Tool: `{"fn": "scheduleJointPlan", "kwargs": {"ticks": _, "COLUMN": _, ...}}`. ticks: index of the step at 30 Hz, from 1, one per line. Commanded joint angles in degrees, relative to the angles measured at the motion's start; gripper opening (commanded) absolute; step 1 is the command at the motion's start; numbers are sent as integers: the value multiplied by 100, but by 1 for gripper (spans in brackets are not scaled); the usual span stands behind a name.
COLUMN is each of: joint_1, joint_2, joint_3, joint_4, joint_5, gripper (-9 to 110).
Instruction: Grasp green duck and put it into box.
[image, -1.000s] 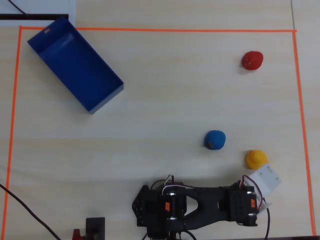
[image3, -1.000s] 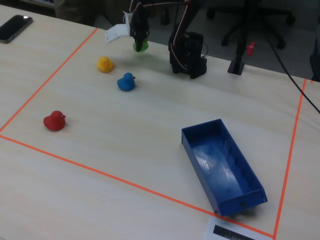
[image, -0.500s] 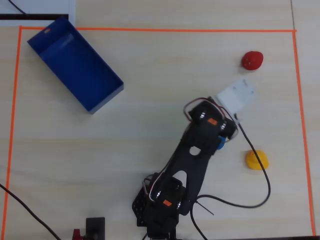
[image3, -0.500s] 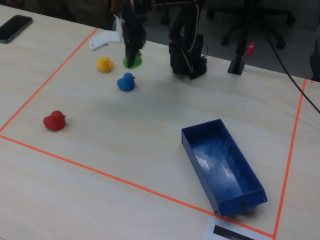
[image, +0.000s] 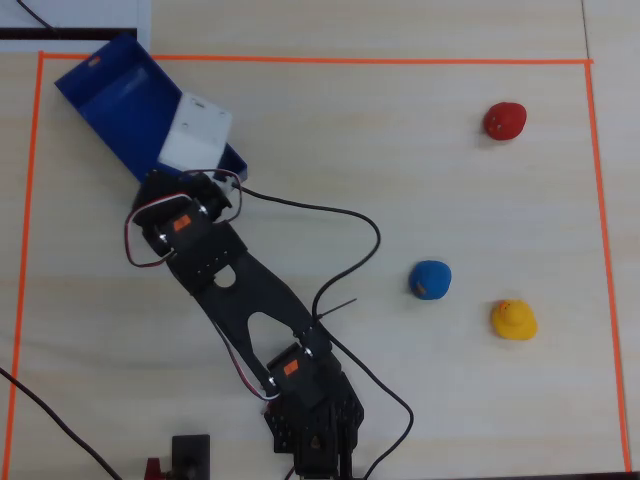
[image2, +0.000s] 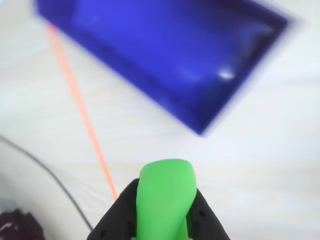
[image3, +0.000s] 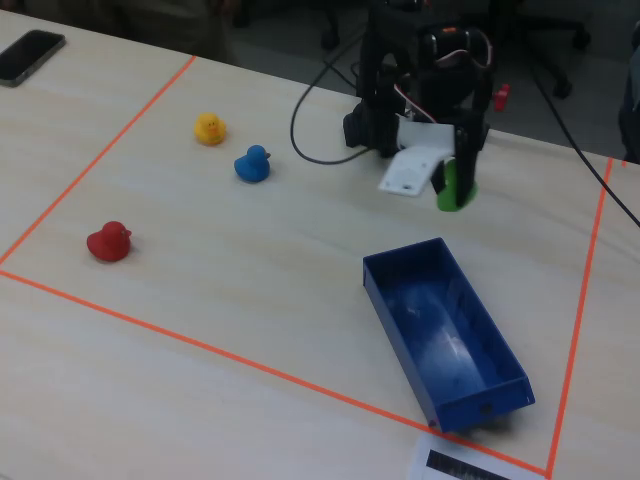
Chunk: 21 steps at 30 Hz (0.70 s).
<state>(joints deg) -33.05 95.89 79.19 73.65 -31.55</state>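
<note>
Since half a second ago, the arm has been swung across the table from beside the blue duck to the near end of the box, and the green duck has been carried along with it. Nearest the wrist camera, the green duck is seen pinched between the two black fingers of the gripper, which are closed tight against its sides; it is held clear of the table. Beyond it in the wrist view, an orange tape line is crossed by the line of sight, and the blurred blue box is seen farther off, open side up. In the fixed view, the green duck is held just past the box's far short wall, above the tabletop and outside the box, with the white camera mount just beside it. In the overhead view, the duck itself is hidden under the arm, and the white mount is seen overlapping the lower corner of the box. Farther across the table, the blue duck and the yellow duck are found near each other, and the red duck is set well apart from them near the far orange border. A phone is seen at the table's edge in the fixed view.
</note>
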Motion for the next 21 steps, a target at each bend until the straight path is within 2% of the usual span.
{"fn": "scheduleJointPlan", "kwargs": {"ticks": 1, "joint_1": 0, "joint_2": -457, "joint_3": -782, "joint_4": -545, "joint_5": -211, "gripper": 0}}
{"fn": "scheduleJointPlan", "kwargs": {"ticks": 11, "joint_1": 993, "joint_2": -1687, "joint_3": -738, "joint_4": -2347, "joint_5": -1028, "gripper": 3}}
{"fn": "scheduleJointPlan", "kwargs": {"ticks": 15, "joint_1": 1239, "joint_2": -2153, "joint_3": -949, "joint_4": -2566, "joint_5": -1143, "gripper": 12}}
{"fn": "scheduleJointPlan", "kwargs": {"ticks": 21, "joint_1": 1257, "joint_2": -2074, "joint_3": -747, "joint_4": -2153, "joint_5": -1266, "gripper": 31}}
